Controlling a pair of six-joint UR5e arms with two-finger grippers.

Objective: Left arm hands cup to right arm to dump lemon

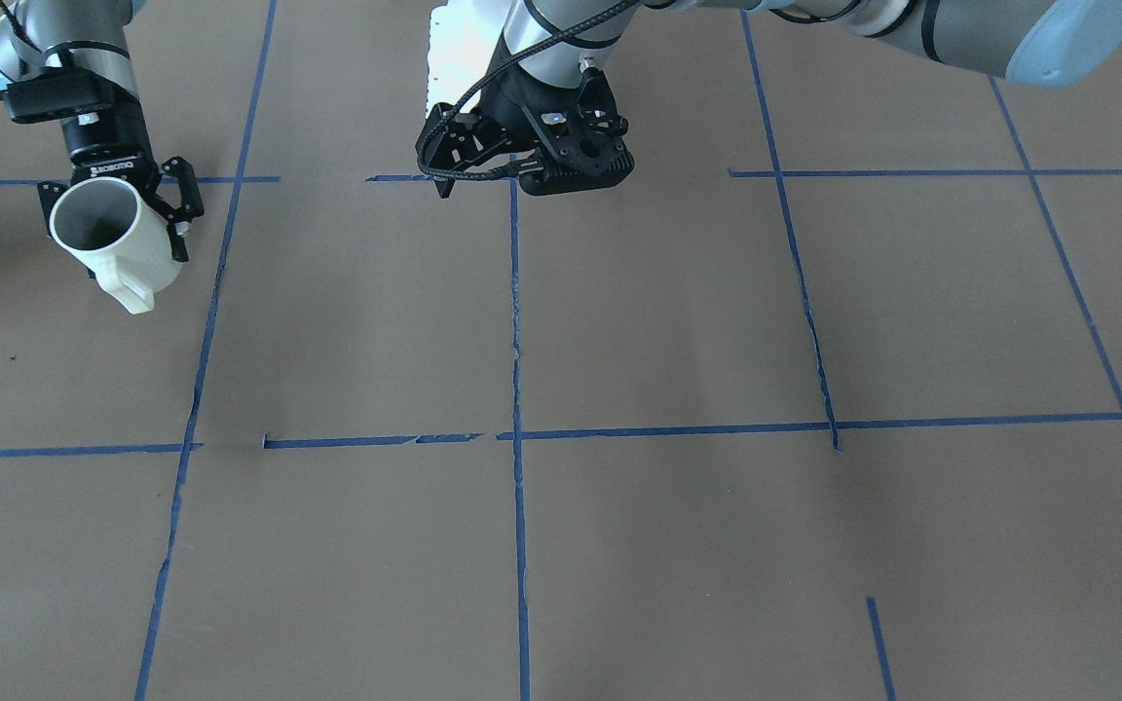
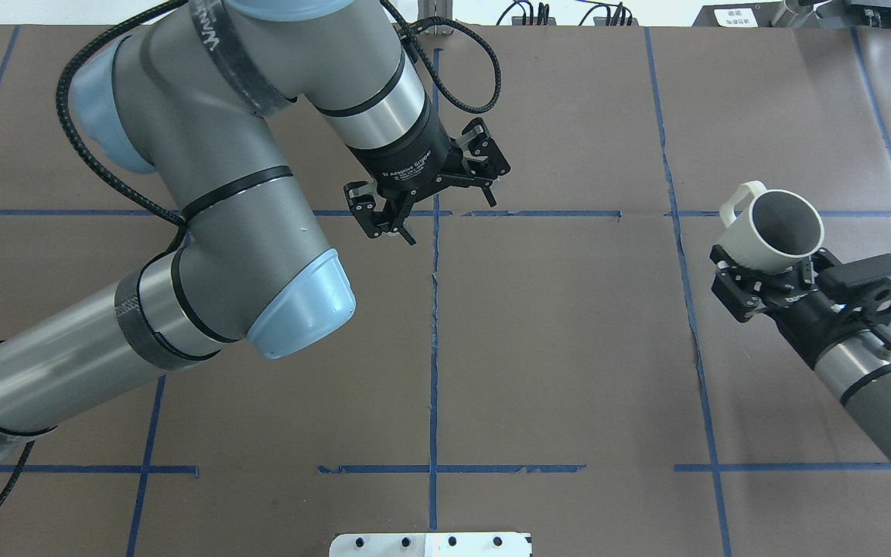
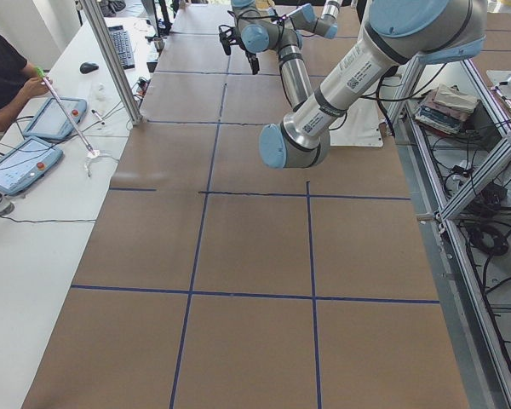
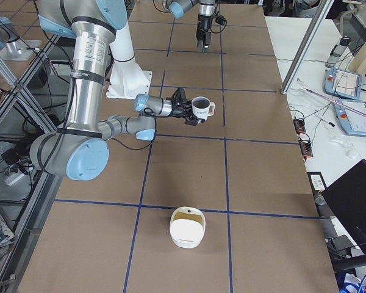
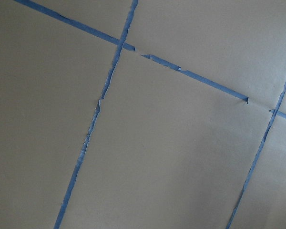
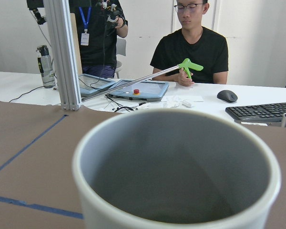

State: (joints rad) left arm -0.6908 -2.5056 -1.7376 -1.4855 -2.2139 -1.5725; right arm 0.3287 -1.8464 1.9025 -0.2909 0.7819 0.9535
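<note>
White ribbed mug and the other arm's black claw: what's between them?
Nothing stands there. The overhead view shows only brown paper-covered table and blue tape lines between the white ribbed mug and the wide black openwork left gripper.

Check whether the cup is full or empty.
Apparently empty: the cup, clamped in the right gripper, shows only bare grey inside in the overhead and front views; its deepest part is hidden.

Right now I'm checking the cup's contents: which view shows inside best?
Right wrist-mounted: the cup fills the frame, mouth facing the camera. Overhead and front-facing show the mouth obliquely; exterior right shows it small, side-on; elsewhere it's indiscernible.
</note>
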